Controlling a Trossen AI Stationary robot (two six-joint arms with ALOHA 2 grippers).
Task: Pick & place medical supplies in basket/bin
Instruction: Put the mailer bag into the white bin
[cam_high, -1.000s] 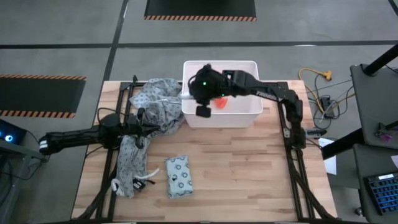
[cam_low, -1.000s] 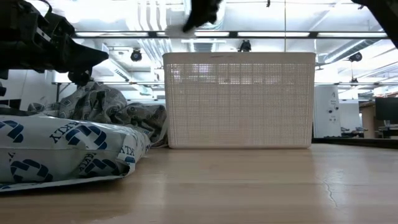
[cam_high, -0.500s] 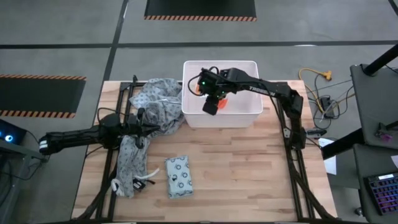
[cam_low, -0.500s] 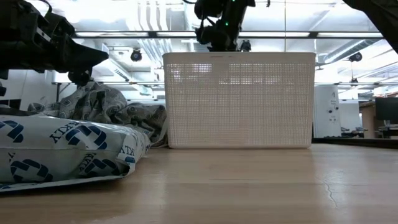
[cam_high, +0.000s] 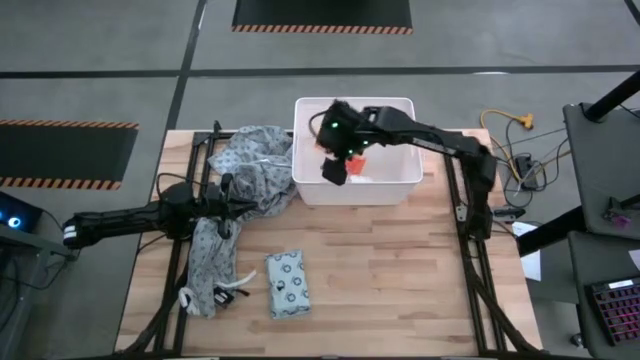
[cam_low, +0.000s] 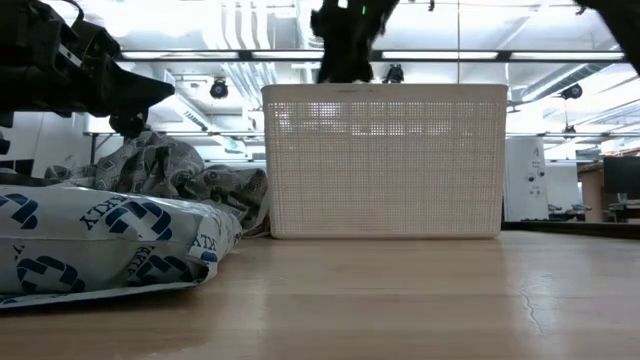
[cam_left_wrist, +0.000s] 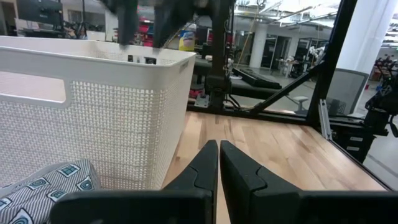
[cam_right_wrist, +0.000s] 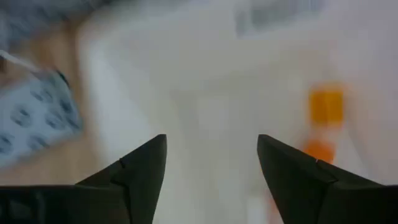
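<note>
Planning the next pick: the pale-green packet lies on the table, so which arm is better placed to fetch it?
Probably the left. Its pincer is shut by the patterned cloth, on the packet's side. The right pincer is open over the bin.

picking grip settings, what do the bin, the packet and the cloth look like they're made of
Bin: looks like rigid white plastic, matte, its walls a fine moulded mesh under a thick rim.
Packet: probably a soft plastic or paper pouch, pale green with dark ring dots; it sags and wrinkles in the low view.
Cloth: grey patterned fabric, judging by its loose crumpled folds.
</note>
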